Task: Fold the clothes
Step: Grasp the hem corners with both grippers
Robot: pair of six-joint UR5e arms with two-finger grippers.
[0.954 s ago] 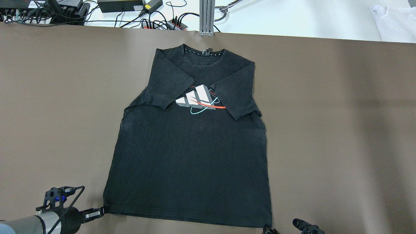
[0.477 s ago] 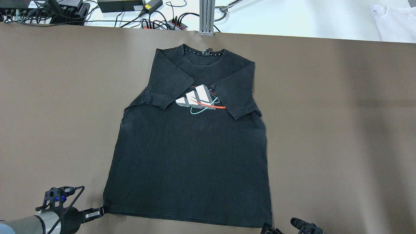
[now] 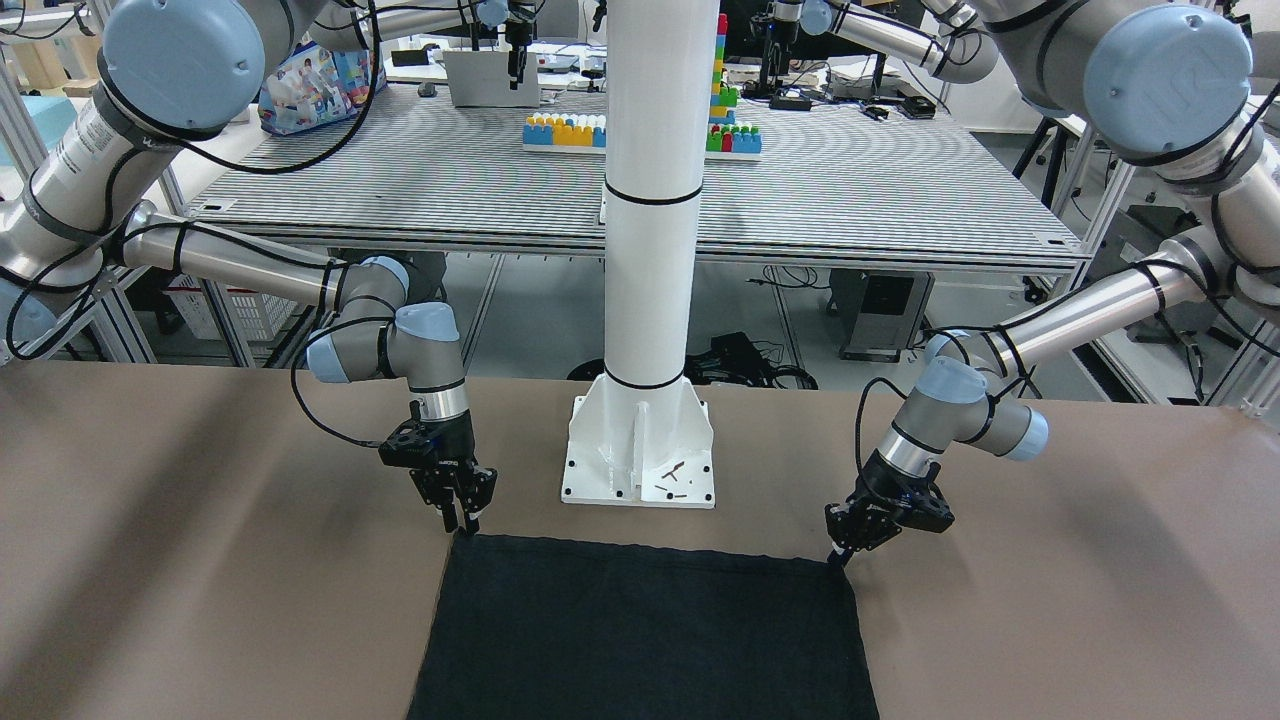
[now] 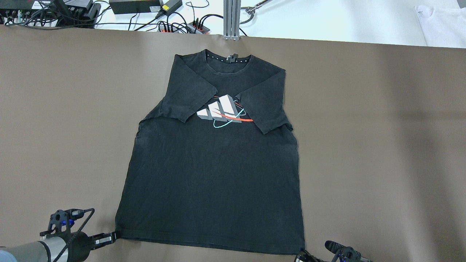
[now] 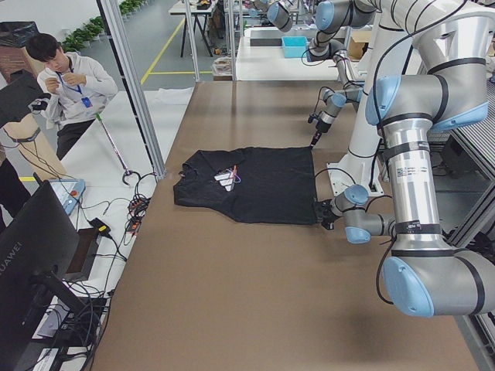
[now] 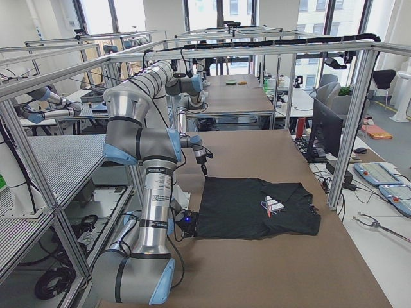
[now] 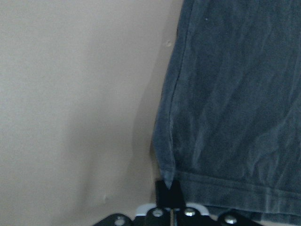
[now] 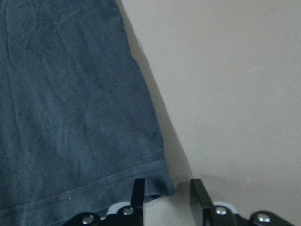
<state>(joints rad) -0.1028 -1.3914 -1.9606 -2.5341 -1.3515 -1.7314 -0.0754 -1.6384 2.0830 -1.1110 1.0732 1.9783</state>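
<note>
The brown desk (image 4: 364,145) fills the view, and the black T-shirt (image 4: 214,182) lies flat on its middle, collar toward the far edge and hem along the edge by the robot. Both sleeves (image 4: 189,94) are already turned in across the chest. That squares the body off, so the likely next fold carries the hem up toward the collar.

That would explain why an arm is stationed at each hem corner. The left end effector (image 7: 170,190) sits at the hem corner on the robot's left, its fingers pressed together with the tip of that corner running in between them. It is pinching the cloth. The right end effector (image 8: 167,184) is at the other hem corner with its fingers spread, one over the fabric and one over bare desk. It straddles the corner but is not closed on it.

Some things are hard to read. The sleeves cover part of the printed logo (image 4: 224,112). The overhead view cuts off the right end effector at its bottom border. How deep the left pinch bites is hidden behind the fingers themselves.
</note>
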